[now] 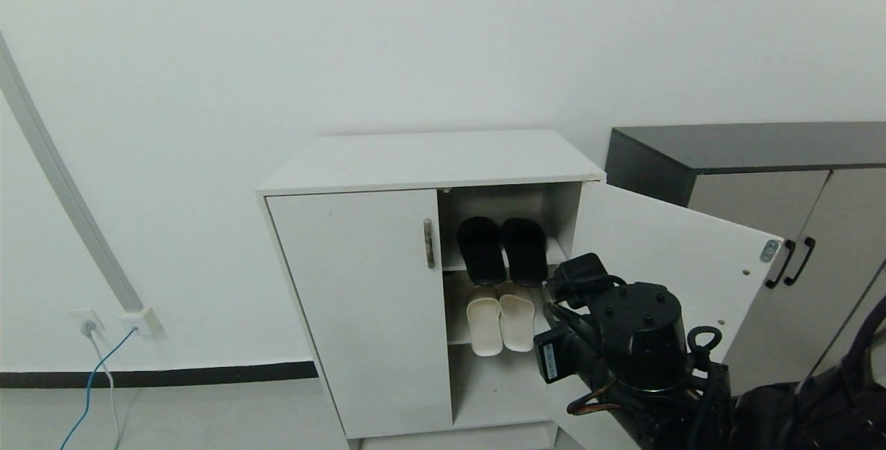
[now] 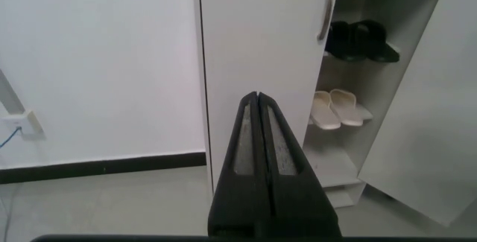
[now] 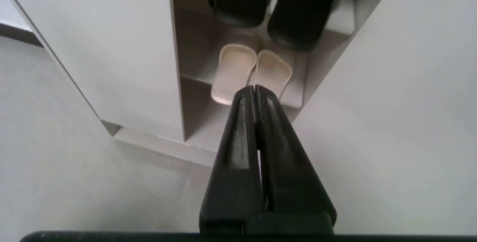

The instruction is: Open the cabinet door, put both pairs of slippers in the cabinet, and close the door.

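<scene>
resting in cabinet (image 1: 429, 159), 1 black pair (image 1: 502, 249), 1 cream pair (image 1: 500, 322), door (image 1: 664, 242) open, l fingers (image 2: 244, 134), r fingers (image 3: 242, 130) clenched

You're looking at white cabinet (image 1: 429, 159) standing on grey floor (image 1: 173, 412) against wall; right door (image 1: 664, 256) hanging open, left door (image 1: 360, 298) sitting shut; upper shelf (image 1: 559, 254) carrying black slippers (image 1: 481, 249), pair lying side by side, touching, ends poking out past front edge; lower shelf (image 3: 195, 67) carrying cream slippers (image 1: 484, 325), also side by side, also overhanging edge, lying directly under black pair; dark cabinet (image 1: 747, 145) standing on floor just beside white one, on its right.
</scene>
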Controlling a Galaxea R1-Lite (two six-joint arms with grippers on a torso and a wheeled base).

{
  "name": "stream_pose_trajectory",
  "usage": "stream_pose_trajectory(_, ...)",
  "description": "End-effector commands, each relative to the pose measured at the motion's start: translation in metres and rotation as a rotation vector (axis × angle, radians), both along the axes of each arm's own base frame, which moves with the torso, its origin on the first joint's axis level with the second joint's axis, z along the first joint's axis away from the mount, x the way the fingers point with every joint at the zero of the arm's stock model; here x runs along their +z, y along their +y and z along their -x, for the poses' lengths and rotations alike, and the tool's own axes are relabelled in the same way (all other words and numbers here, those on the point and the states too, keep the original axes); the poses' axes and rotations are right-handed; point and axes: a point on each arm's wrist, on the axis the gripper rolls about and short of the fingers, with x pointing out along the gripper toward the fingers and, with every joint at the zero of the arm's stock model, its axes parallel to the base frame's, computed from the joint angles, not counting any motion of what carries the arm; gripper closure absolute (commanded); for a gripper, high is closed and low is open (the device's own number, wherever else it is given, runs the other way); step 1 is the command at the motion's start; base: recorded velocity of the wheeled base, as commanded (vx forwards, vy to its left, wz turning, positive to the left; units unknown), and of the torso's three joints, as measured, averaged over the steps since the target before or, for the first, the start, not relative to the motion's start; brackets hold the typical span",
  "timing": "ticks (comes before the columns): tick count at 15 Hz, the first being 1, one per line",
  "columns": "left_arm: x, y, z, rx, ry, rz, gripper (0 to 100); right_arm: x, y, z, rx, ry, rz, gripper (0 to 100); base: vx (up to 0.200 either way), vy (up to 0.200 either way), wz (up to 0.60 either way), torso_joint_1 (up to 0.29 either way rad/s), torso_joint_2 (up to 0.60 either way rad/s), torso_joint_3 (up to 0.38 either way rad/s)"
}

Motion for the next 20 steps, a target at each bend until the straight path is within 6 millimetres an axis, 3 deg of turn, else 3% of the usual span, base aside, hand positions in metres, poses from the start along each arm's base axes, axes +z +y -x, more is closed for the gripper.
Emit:
stream_pose_trajectory(1, 0.0, 0.0, 0.0, -0.001, 0.0, 0.0, 100, -0.0007, 0.0001, -0.0005, -0.001, 0.001, 0.001, 100, 0.0, 0.0, 0.0, 0.173, -0.5, -0.32)
stream_pose_trajectory(16, 0.0, 0.0, 0.0, -0.001, 0.0, 0.0, 100, -0.003, -0.0066, -0.0063, -0.027, 0.005, 0.007, 100, 0.0, 0.0, 0.0, 0.227, -0.55, -0.325)
stream_pose_trajectory(20, 0.0, 0.0, -0.0001, -0.001, 0.001, 0.0, 100, -0.0065, -0.0094, -0.0051, -0.023, 0.009, 0.041, 100, 0.0, 0.0, -0.3, 0.058, -0.13, -0.074)
